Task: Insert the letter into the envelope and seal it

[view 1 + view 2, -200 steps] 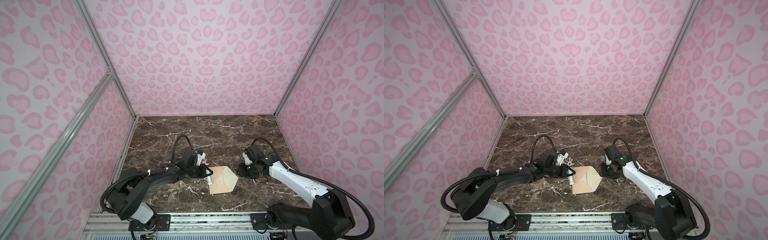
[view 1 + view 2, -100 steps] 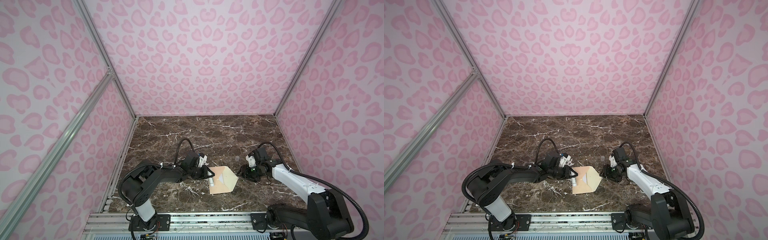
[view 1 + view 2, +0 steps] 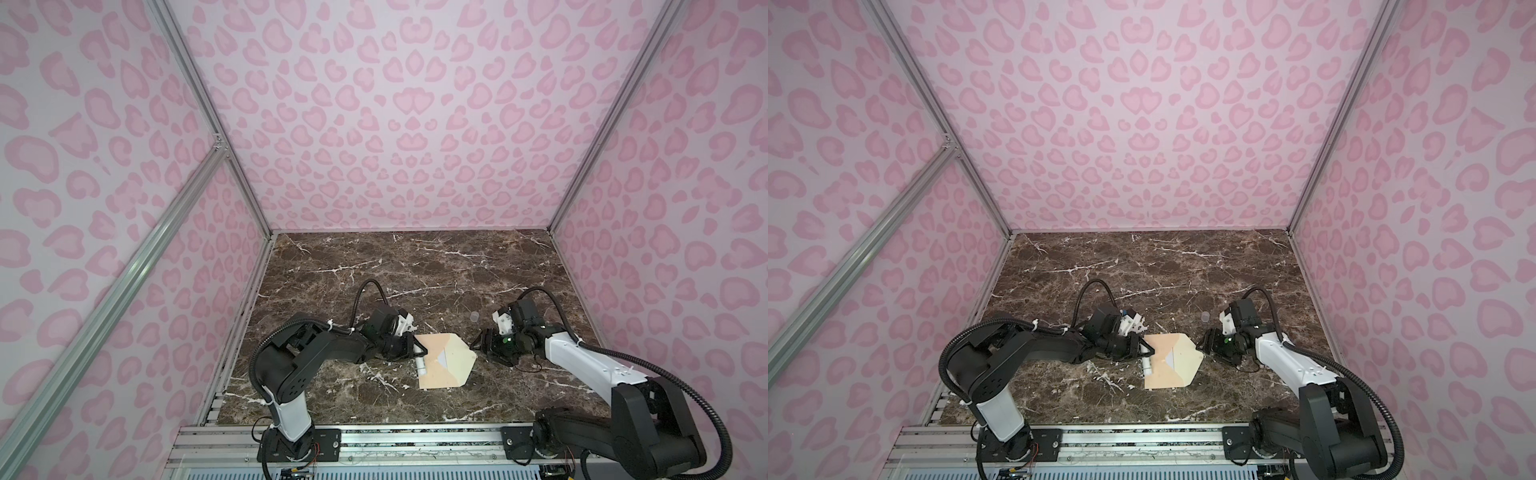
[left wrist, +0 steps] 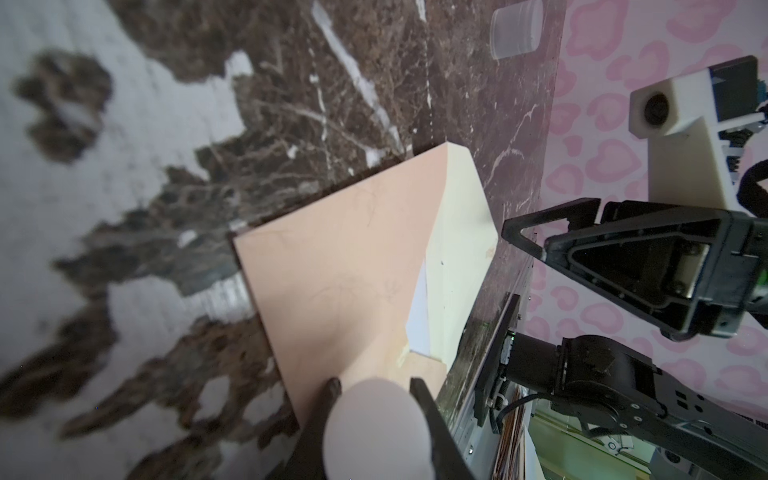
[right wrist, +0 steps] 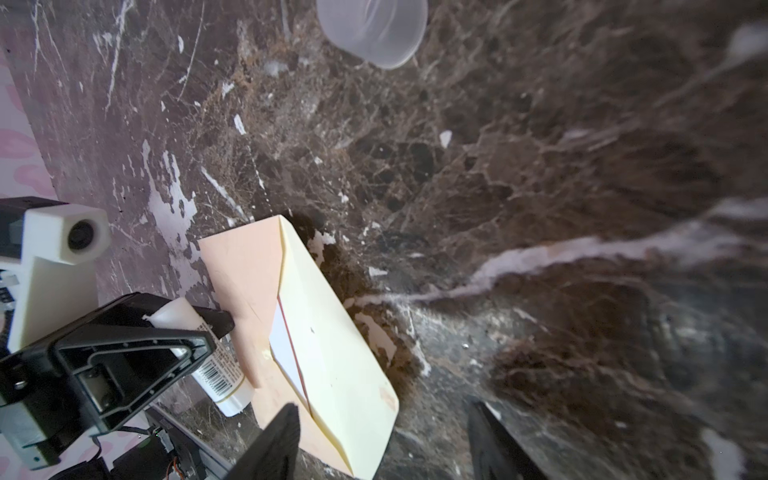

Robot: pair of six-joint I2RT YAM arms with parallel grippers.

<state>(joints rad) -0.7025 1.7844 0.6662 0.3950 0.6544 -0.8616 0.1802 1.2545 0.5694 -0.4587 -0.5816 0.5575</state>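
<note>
While lying flat on veined marble tabletop (image 3: 415,270), peach paper envelope (image 3: 432,368), cream triangular flap (image 5: 332,353) open, white red-edged letter (image 5: 282,349) tucked inside. Left fingers (image 4: 434,419) clenched on white cylindrical glue stick (image 5: 222,376); right fingers (image 5: 270,449) spread, empty.

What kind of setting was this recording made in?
Likely a lab recording booth: pink patterned walls on aluminium framing, a marble-look tabletop, two robot arms mounted on a front rail.

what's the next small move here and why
Probably bring the right gripper in to the open cream flap to fold it over, the left staying put, shut on the glue stick. The letter already sits inside the envelope, a clear cap lies loose nearby, and the right gripper waits open beside the flap.
</note>
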